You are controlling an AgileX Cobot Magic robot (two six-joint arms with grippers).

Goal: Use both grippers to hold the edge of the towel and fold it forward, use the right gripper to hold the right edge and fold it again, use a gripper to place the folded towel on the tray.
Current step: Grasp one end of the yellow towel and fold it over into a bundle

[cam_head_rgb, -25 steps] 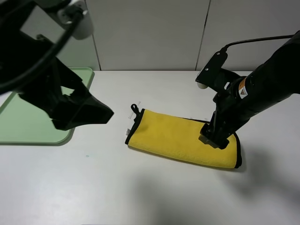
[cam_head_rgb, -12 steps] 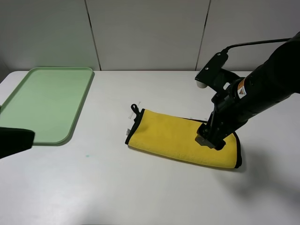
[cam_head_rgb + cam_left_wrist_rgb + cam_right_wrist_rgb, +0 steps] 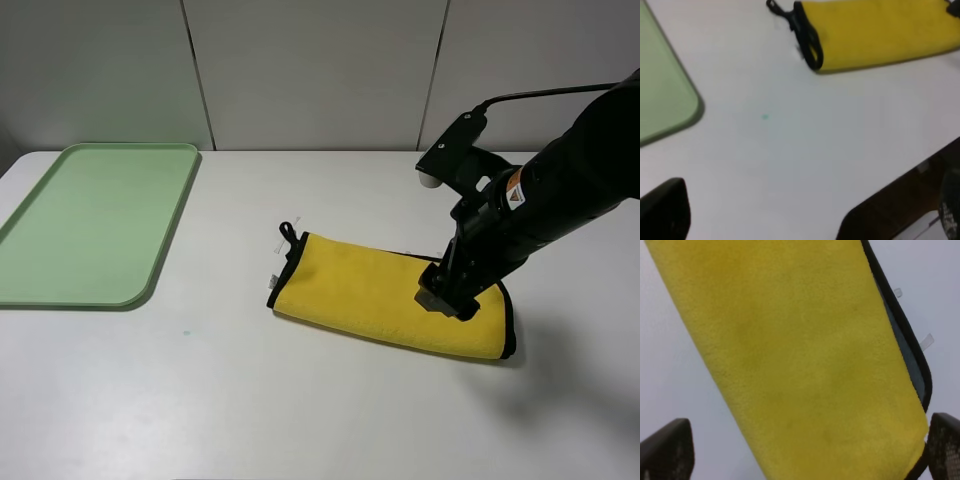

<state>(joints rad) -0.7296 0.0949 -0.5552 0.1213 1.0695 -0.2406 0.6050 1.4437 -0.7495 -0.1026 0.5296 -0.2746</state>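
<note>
Over the right end of the folded towel point(image 3: 360, 285), right gripper point(image 3: 452, 298), jaws wide; left gripper point(image 3: 770, 215) spread too. One towel, one green tray point(image 3: 90, 220) to its left, white table point(image 3: 300, 400), grey panelled wall point(image 3: 320, 70).

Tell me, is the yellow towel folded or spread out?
Folded. The towel is a narrow strip, its black hem doubled at one end, grey reverse peeking between layers.

towel point(image 3: 370, 290): folded, on table point(image 3: 300, 420) | right gripper point(image 3: 450, 297): over towel's right end
</note>
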